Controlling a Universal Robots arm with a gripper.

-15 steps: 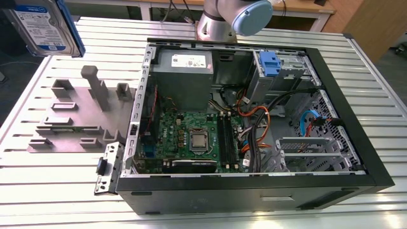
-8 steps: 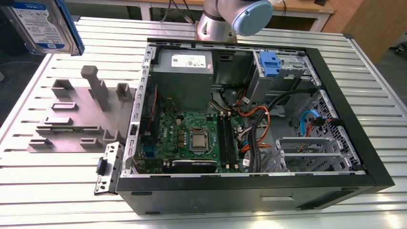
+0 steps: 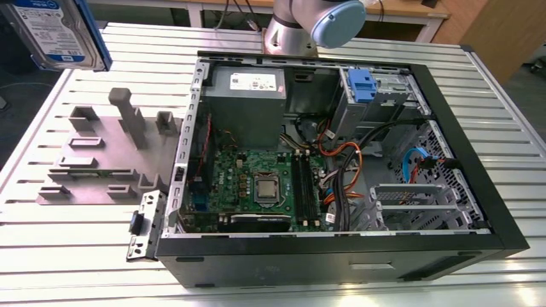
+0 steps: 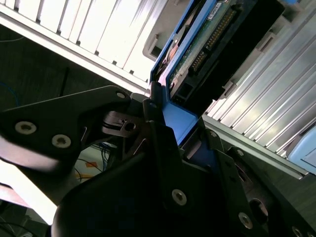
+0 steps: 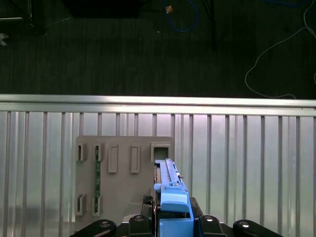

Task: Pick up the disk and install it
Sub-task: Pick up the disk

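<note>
We are in the carrying step. At the exterior view's left the disk (image 3: 53, 31) hangs lifted off the table, and in the second wrist view the gripper (image 4: 180, 122) has its jaws clamped narrow on the disk's blue-framed end, with the body reaching out beyond them. Beneath the jaws lies the grey fixture plate (image 3: 94, 160). Well apart from them, rightward, stands the open computer case (image 3: 490, 211) with its blue-latched drive bay (image 3: 375, 96). We judge that installing calls for squaring the rails to that bay.

Your exterior view overlooks the table (image 3: 51, 256) obliquely from above; both wrist views, close behind the disk (image 5: 167, 177) (image 4: 207, 44), share that table.
</note>
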